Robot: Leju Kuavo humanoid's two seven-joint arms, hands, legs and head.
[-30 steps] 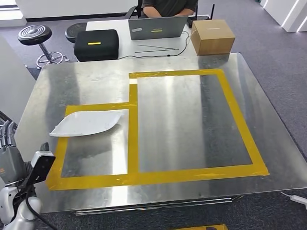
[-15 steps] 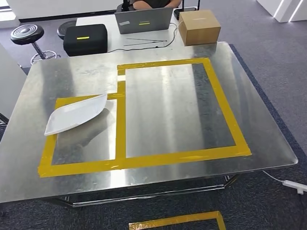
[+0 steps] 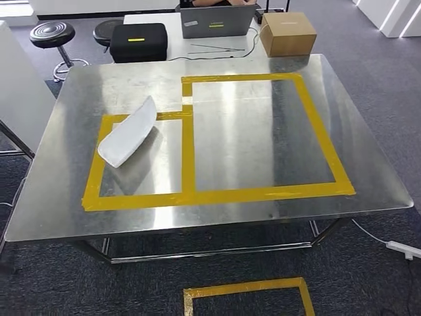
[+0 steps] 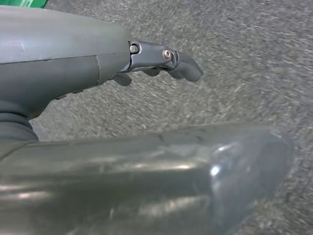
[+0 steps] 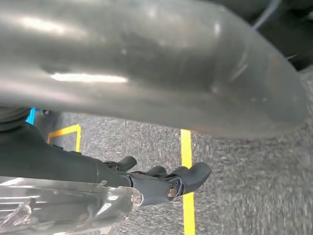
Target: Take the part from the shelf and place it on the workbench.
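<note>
White curved plastic part (image 3: 128,131) has turned end-on inside the near-left yellow tape rectangle (image 3: 187,158) of the steel workbench (image 3: 59,184), placement apparently complete; left hand (image 4: 162,56) and right hand (image 5: 162,181) hang empty, fingers loosely apart.

Along the top edge of the frame stands a white desk (image 3: 173,39). On it, left to right, are a black case (image 3: 138,42) with a small yellow mark, an open grey laptop (image 3: 217,21) and a brown cardboard box (image 3: 288,33); thin black cables (image 3: 213,49) trail across the desk in front of the laptop. At the upper left are two black round stools (image 3: 51,33). Grey carpet (image 3: 377,79) covers the floor, with a yellow tape outline (image 3: 248,293) at the bottom centre and a white power strip (image 3: 403,249) at the lower right.
</note>
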